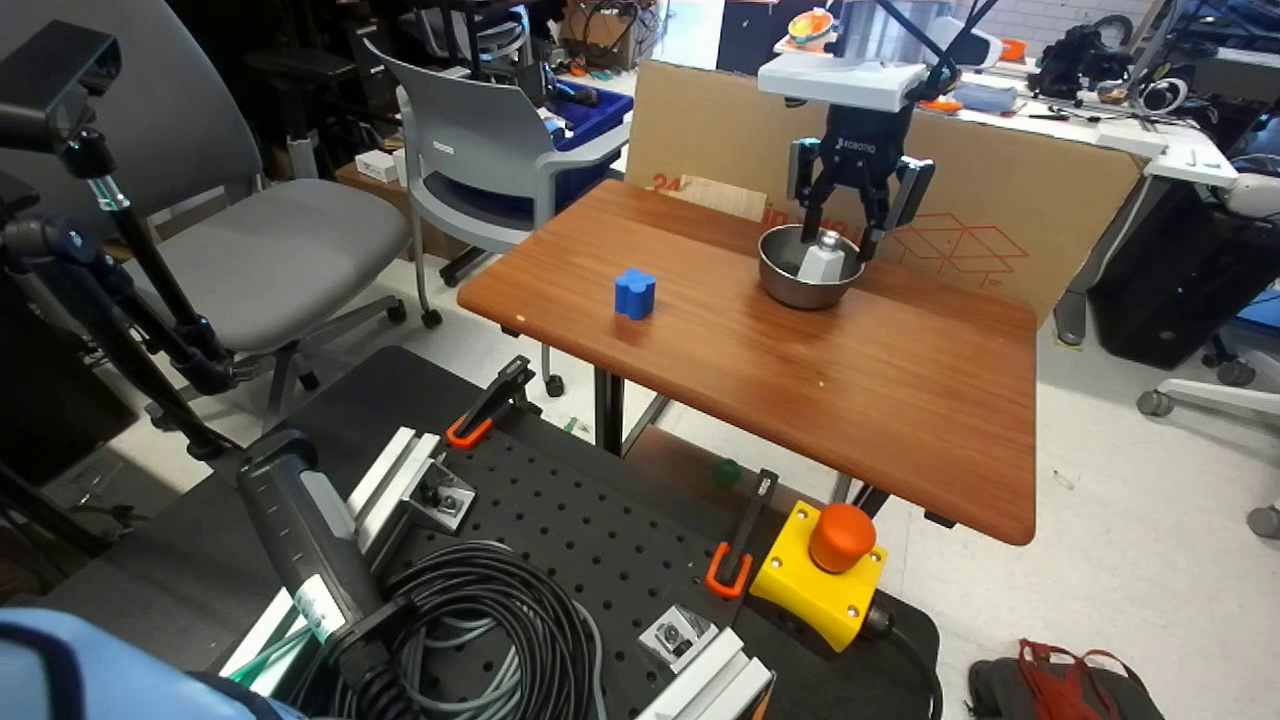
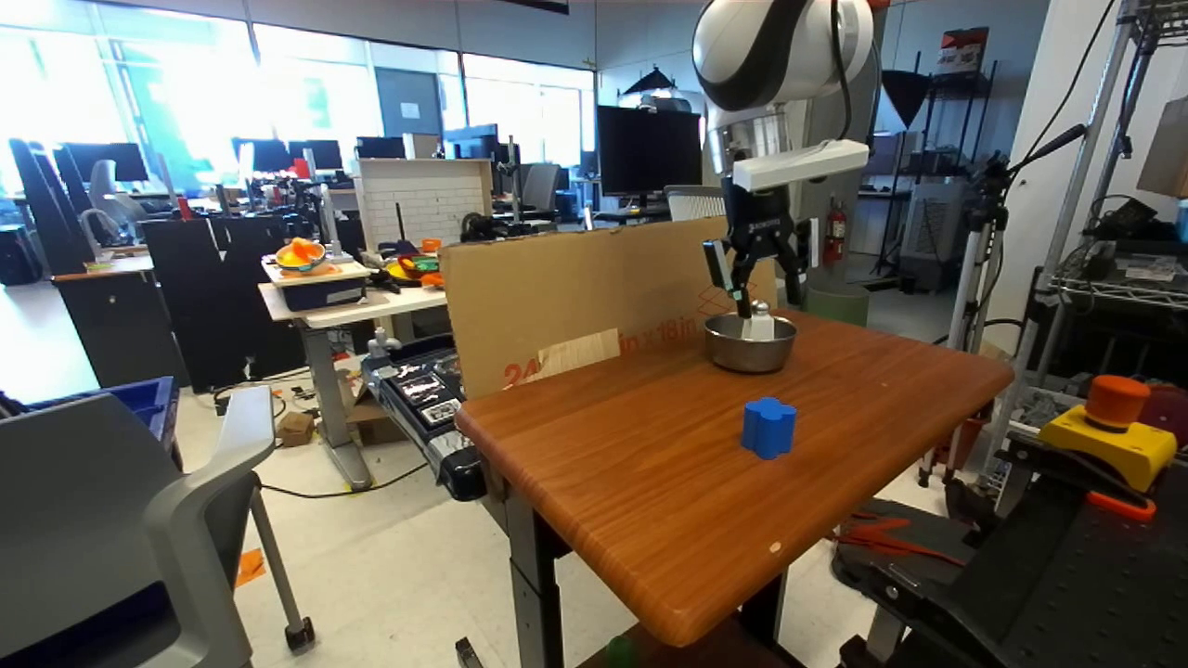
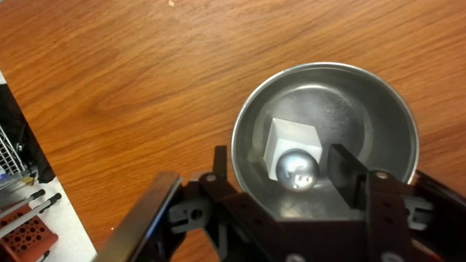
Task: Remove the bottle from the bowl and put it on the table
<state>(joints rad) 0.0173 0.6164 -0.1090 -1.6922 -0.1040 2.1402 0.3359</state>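
Note:
The small bottle (image 1: pixel 821 264) stands slightly tilted inside the steel bowl (image 1: pixel 800 292), its whitish faceted body topped by a round silver cap. Both also show in an exterior view, bottle (image 2: pixel 759 327) and bowl (image 2: pixel 750 356), on the reddish-brown table (image 1: pixel 700 330). In the wrist view the bottle (image 3: pixel 293 136) sits left of the middle of the bowl (image 3: pixel 326 105). My gripper (image 3: pixel 278 148) is open and points down over the bowl. One finger is just outside the bowl's rim, the other over its inside, right of the bottle. The bottle lies between the fingers, not gripped.
A blue lobed block (image 1: pixel 635 295) stands on the table, apart from the bowl; it also shows in an exterior view (image 2: pixel 769 429). A cardboard sheet (image 2: pixel 594 288) stands upright along the table edge close behind the bowl and gripper. A grey chair (image 1: pixel 480 150) is beside the table.

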